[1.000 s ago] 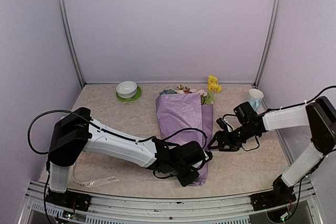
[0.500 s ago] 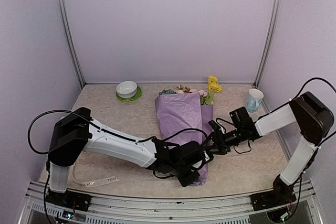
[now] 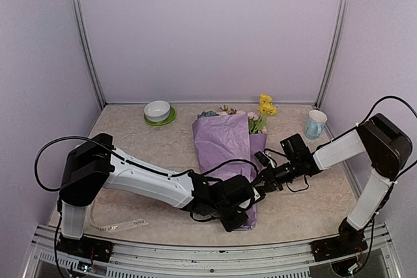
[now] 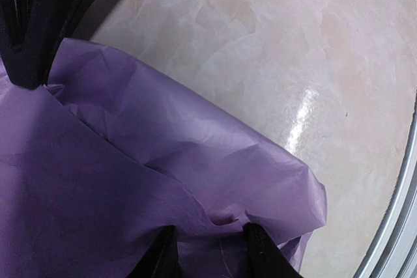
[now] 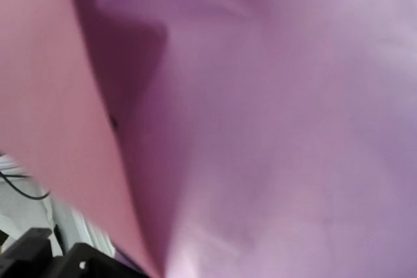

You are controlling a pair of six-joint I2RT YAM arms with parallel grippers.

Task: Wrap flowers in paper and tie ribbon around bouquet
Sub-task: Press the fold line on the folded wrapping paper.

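The bouquet [image 3: 229,154] lies on the table, a cone of lilac-pink paper [image 4: 163,154] with its wide end far from me. The flowers [image 3: 264,106] show yellow, pink and blue blooms above that end. My left gripper [image 3: 238,206] [image 4: 212,242] is part open around the narrow near end, with crumpled paper bulging between its black fingers [image 4: 260,252]. My right gripper [image 3: 259,183] is shut at the paper's right edge. Paper fills the right wrist view [image 5: 273,128] and hides the fingers. The ribbon [image 3: 121,226] lies flat near the front left.
A white bowl on a green saucer [image 3: 158,111] stands at the back left. A pale paper cup [image 3: 316,124] stands at the back right. A metal rail [image 4: 397,200] runs along the table's near edge, close to the bouquet's tip.
The right arm reached left to the bouquet's right edge and its jaws closed there. The yellow blooms shifted slightly. The left arm stayed put.
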